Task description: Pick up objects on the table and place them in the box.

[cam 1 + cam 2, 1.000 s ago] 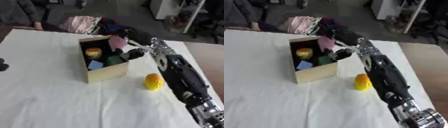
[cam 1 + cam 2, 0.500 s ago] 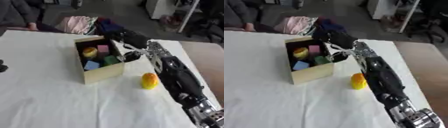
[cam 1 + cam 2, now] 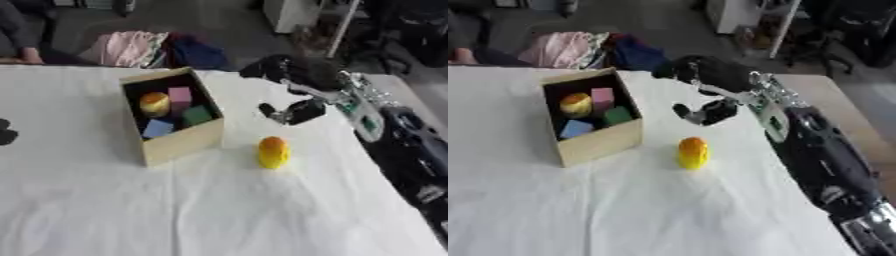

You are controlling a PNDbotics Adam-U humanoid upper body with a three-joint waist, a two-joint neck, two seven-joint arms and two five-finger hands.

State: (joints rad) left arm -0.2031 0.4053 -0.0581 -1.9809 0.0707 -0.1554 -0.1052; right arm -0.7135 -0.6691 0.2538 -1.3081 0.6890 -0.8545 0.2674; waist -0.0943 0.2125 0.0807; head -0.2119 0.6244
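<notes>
A tan cardboard box (image 3: 179, 141) stands upright on the white table, its opening facing up toward me. Inside it are a yellow-orange ball (image 3: 154, 103), a pink block (image 3: 179, 97), a green block (image 3: 196, 115) and a blue block (image 3: 158, 128). A yellow-orange rounded object (image 3: 273, 152) stands on the cloth just right of the box. My right hand (image 3: 300, 75) hovers to the right of the box and beyond the yellow object, fingers relaxed and holding nothing. A dark bit of my left hand (image 3: 4, 132) shows at the left edge.
Pink and dark blue cloth bundles (image 3: 131, 48) lie past the table's far edge. A bare wooden strip (image 3: 833, 100) runs along the table's right side, under my right arm (image 3: 820, 155). White cloth spreads wide in front of the box.
My right hand held the pink block over the box, let it go inside, then drew back to the right. The whole picture has shifted as the camera moved.
</notes>
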